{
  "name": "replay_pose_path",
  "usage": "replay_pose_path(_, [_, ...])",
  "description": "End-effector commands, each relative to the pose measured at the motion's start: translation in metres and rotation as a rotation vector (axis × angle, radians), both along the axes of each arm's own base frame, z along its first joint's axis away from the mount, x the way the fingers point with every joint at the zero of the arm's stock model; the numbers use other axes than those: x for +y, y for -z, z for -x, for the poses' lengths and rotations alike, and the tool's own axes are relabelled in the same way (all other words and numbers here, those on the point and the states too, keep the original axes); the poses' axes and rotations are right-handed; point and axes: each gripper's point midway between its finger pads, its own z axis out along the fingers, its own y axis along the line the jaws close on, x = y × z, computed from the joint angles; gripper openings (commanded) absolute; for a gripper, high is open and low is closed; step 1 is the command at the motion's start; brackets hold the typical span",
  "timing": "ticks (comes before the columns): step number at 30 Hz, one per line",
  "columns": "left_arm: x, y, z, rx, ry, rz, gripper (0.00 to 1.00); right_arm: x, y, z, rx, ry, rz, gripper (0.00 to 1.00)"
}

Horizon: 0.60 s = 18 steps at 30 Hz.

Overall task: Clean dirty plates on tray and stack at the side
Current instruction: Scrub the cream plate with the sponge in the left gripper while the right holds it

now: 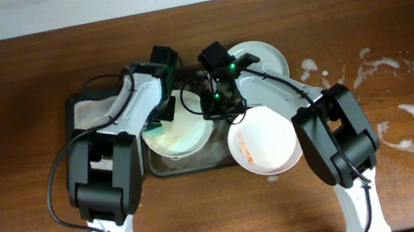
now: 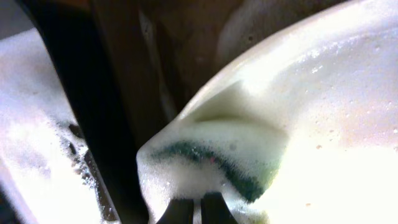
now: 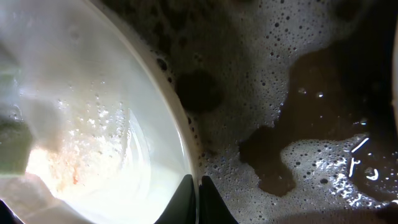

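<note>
Three plates show in the overhead view. A soapy plate (image 1: 181, 135) lies in the tray (image 1: 198, 164) at mid-table. A smeared plate (image 1: 266, 146) overlaps the tray's right end toward the near edge, and a third plate (image 1: 268, 55) sits nearer the far edge. The left gripper (image 1: 160, 122) and right gripper (image 1: 220, 107) are both at the soapy plate. Foam splashes (image 1: 407, 113) dot the table toward the right edge.

In the left wrist view, the left gripper (image 2: 194, 209) has its fingers nearly together and seems clamped on a foamy green sponge (image 2: 211, 163), which touches the soapy plate (image 2: 329, 106).

In the right wrist view, the right gripper (image 3: 196, 188) pinches the soapy plate (image 3: 93, 124) by its rim, above the tray (image 3: 298, 93) and its suds.
</note>
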Motion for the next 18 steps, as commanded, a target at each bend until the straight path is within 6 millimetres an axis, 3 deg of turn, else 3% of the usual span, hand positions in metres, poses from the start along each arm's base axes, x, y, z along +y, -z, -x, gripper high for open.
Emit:
replay_pose_path(1, [-0.003,-0.027,-0.027,-0.041,-0.053,0.095,0.00,-0.016,0.013,0.003,0.028,0.018,0.056,0.04])
replay_pose_path(3, [-0.037,-0.034,-0.024,0.004,-0.029,0.286,0.00,-0.029,0.012,-0.005,0.047,0.077,0.031,0.04])
replay_pose_path(5, [-0.064,-0.025,-0.007,0.098,0.099,0.433,0.00,-0.030,0.003,-0.015,0.047,0.056,-0.091,0.04])
replay_pose_path(8, [-0.062,-0.005,0.010,0.162,0.179,0.434,0.00,-0.025,-0.001,-0.020,0.027,0.034,-0.139,0.04])
replay_pose_path(12, [-0.090,-0.004,0.021,0.206,0.341,0.592,0.00,-0.023,-0.001,-0.020,0.025,0.030,-0.140,0.04])
replay_pose_path(16, [-0.109,0.029,0.035,0.292,0.507,0.714,0.00,-0.023,-0.001,-0.020,0.026,0.030,-0.139,0.04])
replay_pose_path(18, [-0.111,0.032,0.050,0.346,0.612,0.751,0.00,-0.023,-0.001,-0.020,0.026,0.030,-0.139,0.04])
